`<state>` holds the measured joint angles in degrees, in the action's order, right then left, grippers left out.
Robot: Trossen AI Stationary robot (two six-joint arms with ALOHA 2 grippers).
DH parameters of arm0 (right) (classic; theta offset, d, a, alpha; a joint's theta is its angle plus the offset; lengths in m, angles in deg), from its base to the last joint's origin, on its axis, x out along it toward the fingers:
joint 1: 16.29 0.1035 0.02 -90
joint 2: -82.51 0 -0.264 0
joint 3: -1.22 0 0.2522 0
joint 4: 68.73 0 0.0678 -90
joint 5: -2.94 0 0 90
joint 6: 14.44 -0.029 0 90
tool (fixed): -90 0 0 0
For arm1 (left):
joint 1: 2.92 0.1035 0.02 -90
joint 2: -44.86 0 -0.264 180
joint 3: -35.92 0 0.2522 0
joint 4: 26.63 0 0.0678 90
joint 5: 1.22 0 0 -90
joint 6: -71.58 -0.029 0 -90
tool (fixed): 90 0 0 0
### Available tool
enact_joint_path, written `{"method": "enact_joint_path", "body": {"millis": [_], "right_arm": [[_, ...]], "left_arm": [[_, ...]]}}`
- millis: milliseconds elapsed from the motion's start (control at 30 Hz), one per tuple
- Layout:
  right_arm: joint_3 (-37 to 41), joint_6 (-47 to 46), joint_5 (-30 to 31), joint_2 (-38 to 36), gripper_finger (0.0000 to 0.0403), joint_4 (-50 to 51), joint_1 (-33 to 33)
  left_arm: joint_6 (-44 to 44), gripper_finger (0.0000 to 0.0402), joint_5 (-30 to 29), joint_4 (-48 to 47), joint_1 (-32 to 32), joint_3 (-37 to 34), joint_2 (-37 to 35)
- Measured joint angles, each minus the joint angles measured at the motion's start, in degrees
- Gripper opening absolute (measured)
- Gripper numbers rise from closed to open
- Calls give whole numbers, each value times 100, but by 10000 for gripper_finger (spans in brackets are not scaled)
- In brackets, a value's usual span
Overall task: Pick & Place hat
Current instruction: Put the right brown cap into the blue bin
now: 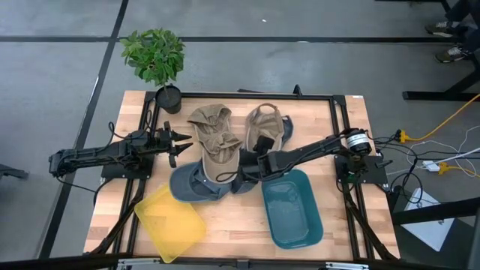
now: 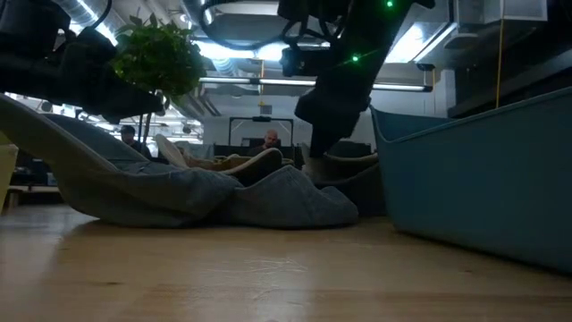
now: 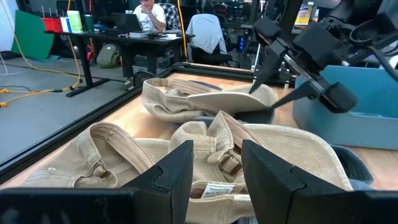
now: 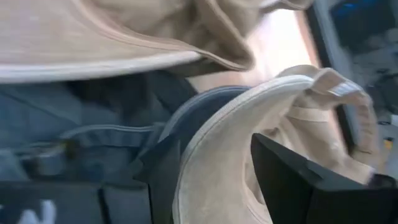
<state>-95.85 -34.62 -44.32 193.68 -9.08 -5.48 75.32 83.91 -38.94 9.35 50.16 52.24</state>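
A wooden table [image 1: 225,225] was seen from above, carrying a teal bin [image 1: 292,214], a yellow tray [image 1: 169,222] and a pile of hats in the middle. A blue denim hat [image 1: 196,184] lay at the front of the pile, a tan hat [image 1: 214,135] behind it, and a second tan hat [image 1: 262,120] beside that, with a potted plant [image 1: 155,56] at the back corner. The right gripper [image 1: 251,166] was reached into the pile, and in its wrist view the fingers were seen closing on a tan brim [image 4: 214,162]. The left gripper [image 1: 174,142] was held just beside the first tan hat, fingers [image 3: 177,171] parted and empty. The hats were judged light, soft and floppy, likely to sag and drag neighbours along; the stiffer brim was judged the best place to be taken hold of.
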Motion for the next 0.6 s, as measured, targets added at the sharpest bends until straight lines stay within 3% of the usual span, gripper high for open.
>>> {"method": "enact_joint_path", "body": {"millis": [133, 367, 600], "right_arm": [[0, -179, 22, -2, 157, 186, -35], [0, -175, 48, -4, 20, 280, -48], [-22, -73, 315, -91, 9, 593, -48]], "left_arm": [[0, 132, 0, 0, 0, -1, 0], [0, 132, 0, 0, 0, -1, -1], [0, 132, 0, 0, 0, 0, -1]]}}
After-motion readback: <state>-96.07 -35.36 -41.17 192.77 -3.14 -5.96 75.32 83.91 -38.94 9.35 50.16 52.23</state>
